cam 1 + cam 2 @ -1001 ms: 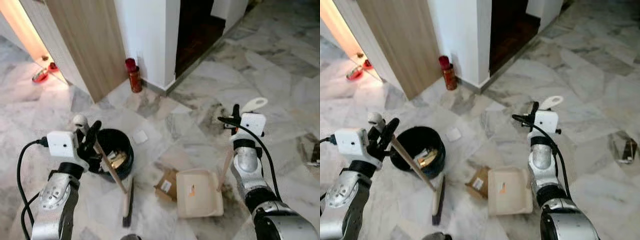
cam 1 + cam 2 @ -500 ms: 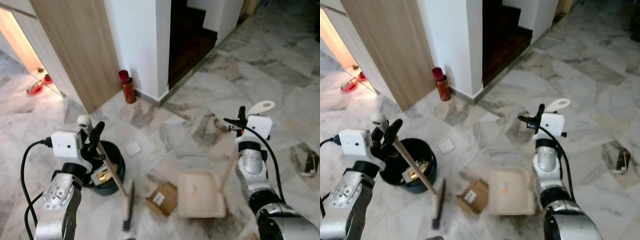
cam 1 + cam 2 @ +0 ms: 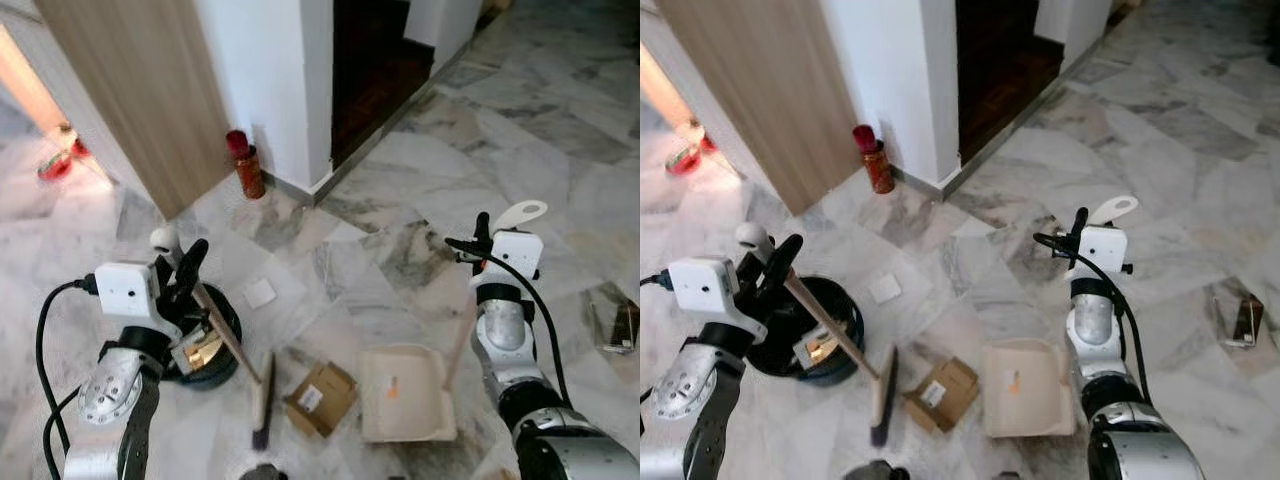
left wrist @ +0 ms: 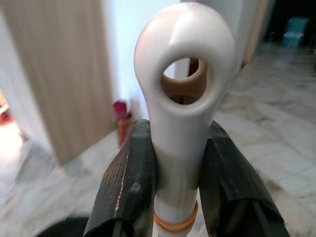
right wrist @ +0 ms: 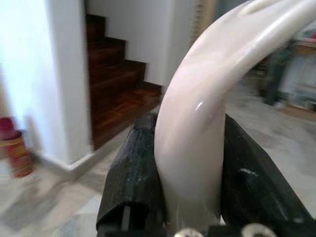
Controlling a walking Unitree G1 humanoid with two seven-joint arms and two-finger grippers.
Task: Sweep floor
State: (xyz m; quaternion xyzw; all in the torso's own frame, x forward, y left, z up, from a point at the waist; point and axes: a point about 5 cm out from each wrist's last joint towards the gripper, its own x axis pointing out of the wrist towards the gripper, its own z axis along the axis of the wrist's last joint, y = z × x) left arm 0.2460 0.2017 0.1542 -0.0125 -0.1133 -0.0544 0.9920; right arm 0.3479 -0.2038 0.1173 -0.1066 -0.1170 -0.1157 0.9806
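My left gripper (image 3: 180, 268) is shut on the top of a wooden broom handle (image 3: 225, 340) with a white looped cap (image 4: 183, 74). The dark broom head (image 3: 262, 402) rests on the marble floor beside a small cardboard box (image 3: 320, 397). My right gripper (image 3: 478, 240) is shut on the cream handle (image 5: 207, 98) of a cream dustpan (image 3: 405, 405), which lies flat on the floor just right of the box. A white paper square (image 3: 259, 292) lies farther off on the floor.
A black bin (image 3: 205, 350) with scraps inside stands by my left arm. A red can (image 3: 243, 165) sits at the wall corner. Dark wooden stairs (image 3: 375, 60) rise behind it, and a wooden panel (image 3: 130, 90) stands to the left. A small object (image 3: 620, 325) lies at far right.
The whole view has shifted with my body. Both grippers keep their hold. The dustpan now lies a little apart from the cardboard box, which it touched a second ago.
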